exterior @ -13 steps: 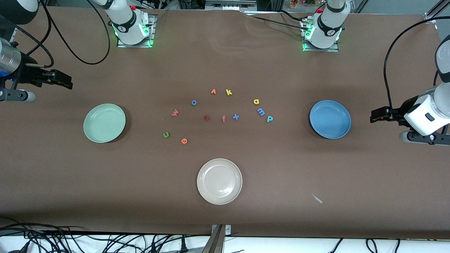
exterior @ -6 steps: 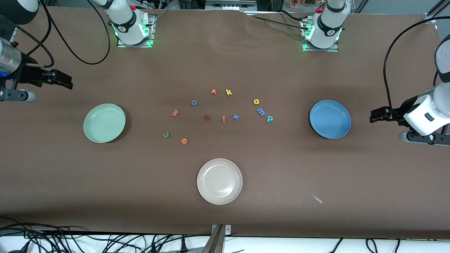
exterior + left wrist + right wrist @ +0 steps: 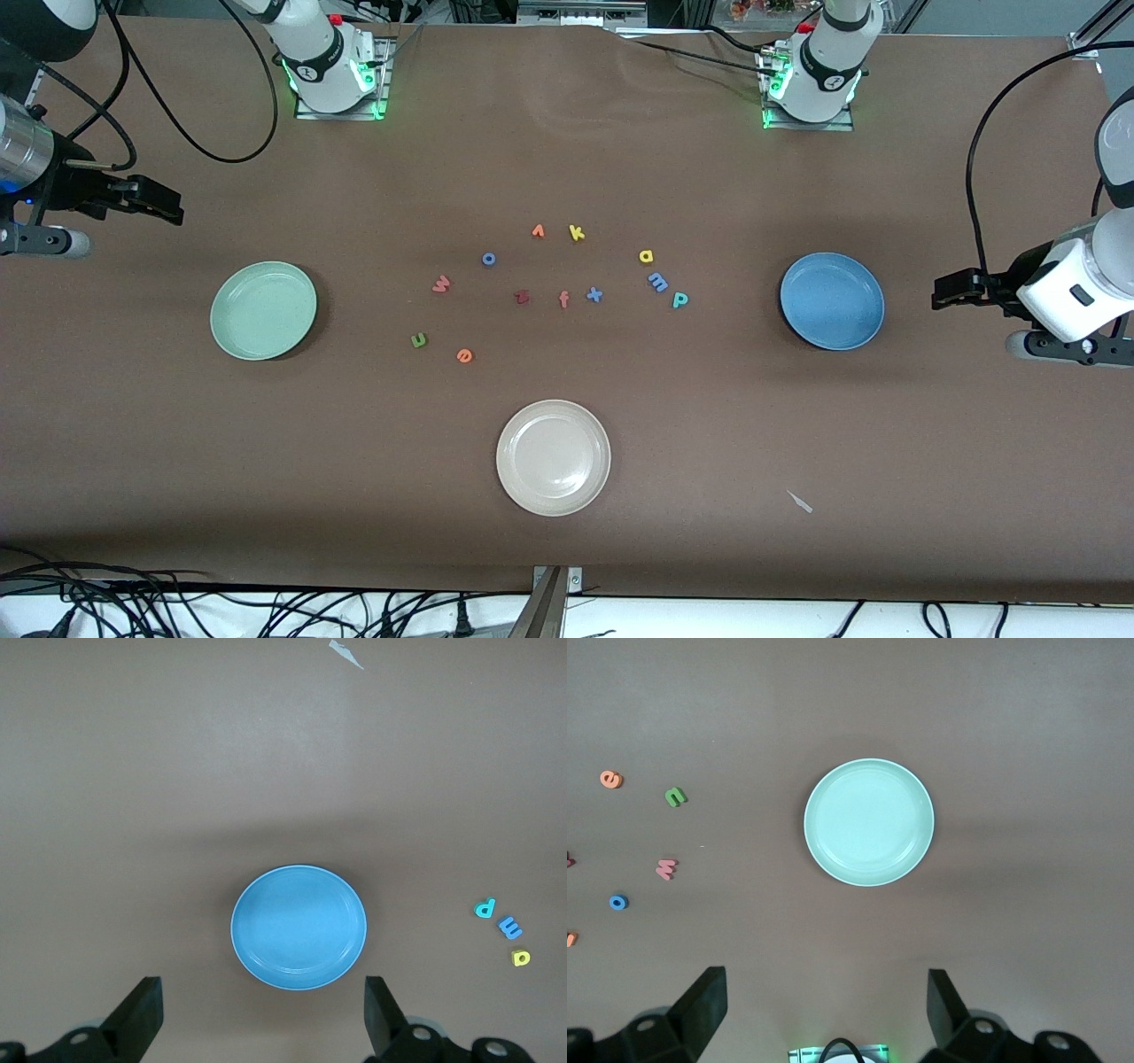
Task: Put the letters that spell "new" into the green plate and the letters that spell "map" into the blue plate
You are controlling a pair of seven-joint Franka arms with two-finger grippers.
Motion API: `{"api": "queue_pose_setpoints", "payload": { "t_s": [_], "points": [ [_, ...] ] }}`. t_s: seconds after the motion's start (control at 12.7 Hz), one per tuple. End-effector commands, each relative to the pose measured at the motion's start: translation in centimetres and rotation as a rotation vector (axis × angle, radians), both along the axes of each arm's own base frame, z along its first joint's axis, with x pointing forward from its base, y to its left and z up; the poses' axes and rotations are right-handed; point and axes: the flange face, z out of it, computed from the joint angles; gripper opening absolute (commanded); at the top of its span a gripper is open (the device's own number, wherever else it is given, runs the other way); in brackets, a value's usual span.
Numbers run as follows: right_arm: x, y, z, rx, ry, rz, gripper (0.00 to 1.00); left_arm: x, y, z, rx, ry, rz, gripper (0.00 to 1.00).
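Hanging the left gripper point(image 3: 941, 292) up in the air over bare table point(image 3: 709, 425) at the left arm's end, just beside the blue plate point(image 3: 831, 301), with fingers spread wide and gripping nothing. Hanging the right gripper point(image 3: 168, 208) in the same way over bare table at the right arm's end, near the green plate point(image 3: 263, 310), with fingers released and empty as well. Waiting with both arms. Leaving both plates holding nothing, well apart from each other, the green one toward the right arm's end and the blue one toward the left arm's end. Lying flat on the table between them, all six wanted letters. Sitting nearest the green plate, the pinkish-red w point(image 3: 441, 283), then the olive-green n point(image 3: 419, 339) nearer to the front camera, then the orange e point(image 3: 464, 355) beside the n and nearest of the three to that camera. Lining up in a short slanted row toward the blue plate, the yellow a point(image 3: 646, 257), the light blue m point(image 3: 657, 282) and the teal-green p point(image 3: 679, 299), close together but not touching, the p nearest to the front camera. Scattering among the two groups, a blue o point(image 3: 488, 259), a small orange letter point(image 3: 538, 231), a yellow k point(image 3: 577, 233), a dark red z point(image 3: 522, 297), a salmon f point(image 3: 563, 299) and a blue x point(image 3: 594, 294). Resting nearer to the front camera than all the letters, a cream-white plate point(image 3: 553, 457), with a small pale scrap point(image 3: 800, 501) toward the left arm's end from it.
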Motion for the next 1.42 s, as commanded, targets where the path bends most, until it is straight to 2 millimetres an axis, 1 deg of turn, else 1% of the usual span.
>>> {"api": "queue_pose_setpoints", "payload": {
  "t_s": [0.0, 0.47, 0.71, 1.18, 1.26, 1.34],
  "points": [
    [0.0, 0.1, 0.4, -0.010, 0.003, -0.004, 1.00, -0.3, -0.2, -0.1, 0.021, 0.012, -0.003, 1.00],
    [0.1, 0.1, 0.2, -0.010, 0.001, -0.006, 1.00, -0.4, -0.4, -0.5, 0.020, 0.021, -0.006, 1.00],
    [0.8, 0.4, -0.8, 0.001, 0.013, 0.007, 1.00, -0.3, -0.6, -0.8, 0.019, 0.024, -0.008, 1.00],
    [0.9, 0.4, -0.9, 0.009, 0.011, 0.003, 1.00, -0.3, -0.5, -0.7, 0.019, 0.024, -0.008, 1.00],
    [0.9, 0.4, -1.0, 0.010, 0.014, 0.004, 1.00, -0.3, -0.5, -0.8, 0.019, 0.024, -0.008, 1.00],
    [1.2, 0.4, -1.5, 0.008, 0.023, 0.004, 1.00, -0.3, -0.5, -0.7, 0.019, 0.022, -0.008, 1.00]
  ]
}}
